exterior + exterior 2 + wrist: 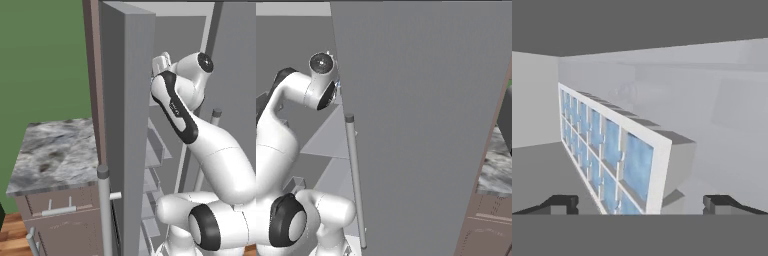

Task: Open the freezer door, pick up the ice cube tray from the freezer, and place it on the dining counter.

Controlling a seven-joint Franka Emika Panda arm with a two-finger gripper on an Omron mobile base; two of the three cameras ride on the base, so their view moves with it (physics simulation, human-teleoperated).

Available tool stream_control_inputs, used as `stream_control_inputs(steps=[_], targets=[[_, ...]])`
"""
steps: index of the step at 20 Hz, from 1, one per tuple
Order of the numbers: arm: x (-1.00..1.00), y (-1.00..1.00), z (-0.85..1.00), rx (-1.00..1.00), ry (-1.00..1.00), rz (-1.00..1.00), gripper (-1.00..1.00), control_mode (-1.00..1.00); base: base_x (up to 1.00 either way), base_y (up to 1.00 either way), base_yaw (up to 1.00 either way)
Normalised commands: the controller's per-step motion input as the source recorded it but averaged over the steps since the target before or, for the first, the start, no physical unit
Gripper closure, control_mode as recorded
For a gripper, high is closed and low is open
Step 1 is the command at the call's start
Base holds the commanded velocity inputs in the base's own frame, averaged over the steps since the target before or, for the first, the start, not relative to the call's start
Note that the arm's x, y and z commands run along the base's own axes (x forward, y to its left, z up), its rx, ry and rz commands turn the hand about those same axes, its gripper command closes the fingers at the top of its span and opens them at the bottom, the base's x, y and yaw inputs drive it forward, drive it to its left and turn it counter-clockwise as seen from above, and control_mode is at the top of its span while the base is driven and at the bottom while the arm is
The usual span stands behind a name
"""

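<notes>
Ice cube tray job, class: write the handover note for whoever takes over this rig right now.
Hand: open, holding nothing, a fingertip showing on either side of the ice cube tray and neither visibly touching it.
Ice cube tray: lying flat inside the freezer, directly ahead of the hand.
Freezer door: open, swung out towards the base, with the arm reaching in past it.
Done: door opened, hand brought up to the tray.
Left: close on the tray, lift it out, place it on the dining counter.
</notes>
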Motion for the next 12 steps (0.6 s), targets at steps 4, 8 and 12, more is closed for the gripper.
stream_control_inputs(steps=[4,8,12], targets=[[0.25,0.09,-0.26,0.00,0.01,0.00,-1.00,-1.00,0.00,0.00,0.00],[0.36,0.01,-0.23,0.00,0.00,0.00,-1.00,-1.00,0.00,0.00,0.00],[0.39,0.00,-0.13,0.00,0.00,0.00,-1.00,-1.00,0.00,0.00,0.00]])
